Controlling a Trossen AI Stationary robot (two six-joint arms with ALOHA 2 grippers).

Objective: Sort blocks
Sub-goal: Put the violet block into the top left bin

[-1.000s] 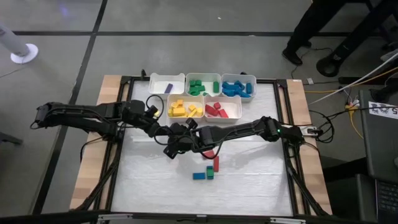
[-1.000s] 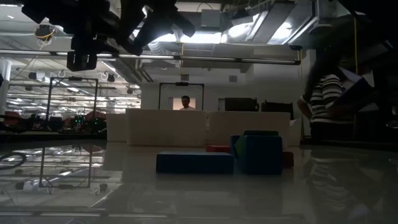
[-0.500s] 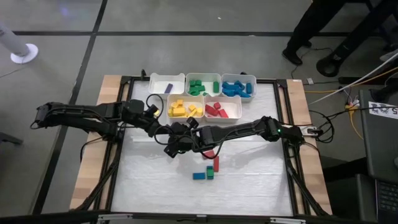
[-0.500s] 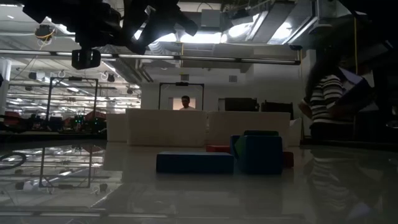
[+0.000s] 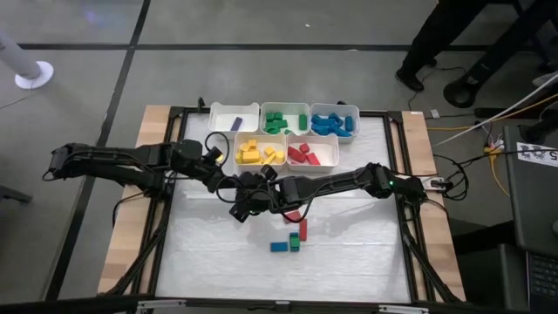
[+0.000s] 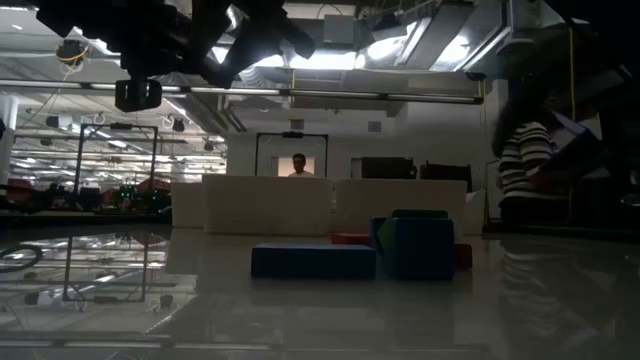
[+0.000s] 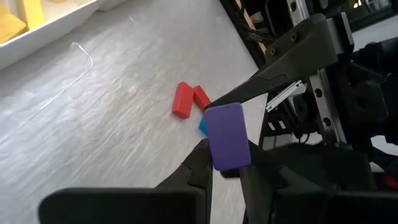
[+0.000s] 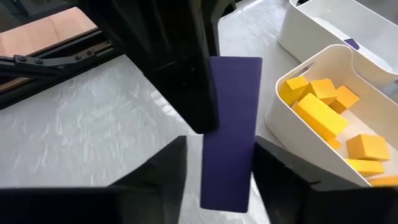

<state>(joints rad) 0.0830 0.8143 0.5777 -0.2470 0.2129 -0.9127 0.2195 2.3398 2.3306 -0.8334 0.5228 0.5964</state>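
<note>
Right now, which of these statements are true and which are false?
1. The left tool holds a purple block. True.
2. The bin near it is empty. False: it holds yellow blocks.
3. A blue block lies on the table. True.
4. The right tool waits at the table edge. False: it is at mid table, its fingers on either side of the purple block.
</note>
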